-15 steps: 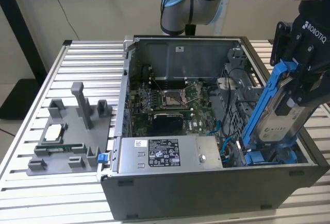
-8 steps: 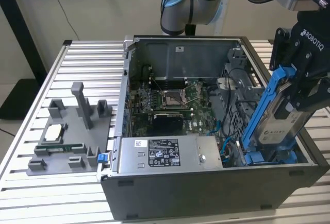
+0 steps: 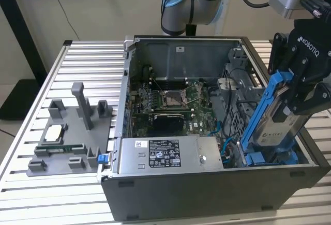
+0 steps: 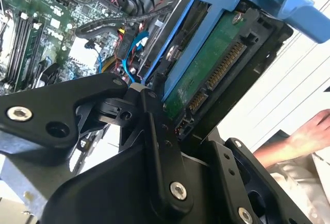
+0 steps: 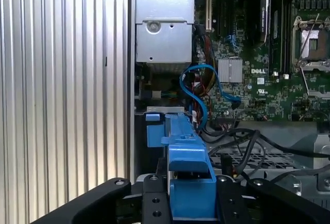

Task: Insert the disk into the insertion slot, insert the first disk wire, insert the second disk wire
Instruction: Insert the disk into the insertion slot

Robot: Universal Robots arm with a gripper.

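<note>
My hand [image 3: 297, 101] is clamped on the disk [image 3: 273, 128], which hangs tilted with its lower end near the slot [image 3: 235, 124]. The first step is unfinished. Seating it, I judge, needs the disk squared to the slot.

The tabletop [image 3: 77, 49] is a silver surface of parallel ribbed slats that run from the exterior view's left to its right. Toward the exterior view's left a flat grey fixture [image 3: 70, 126] with upright posts and blocks lies on it. Just beside the fixture, toward the right, stands an open grey computer case [image 3: 207, 189] with its boards facing up. In the first wrist view the ribs run alongside the case's wall.
</note>
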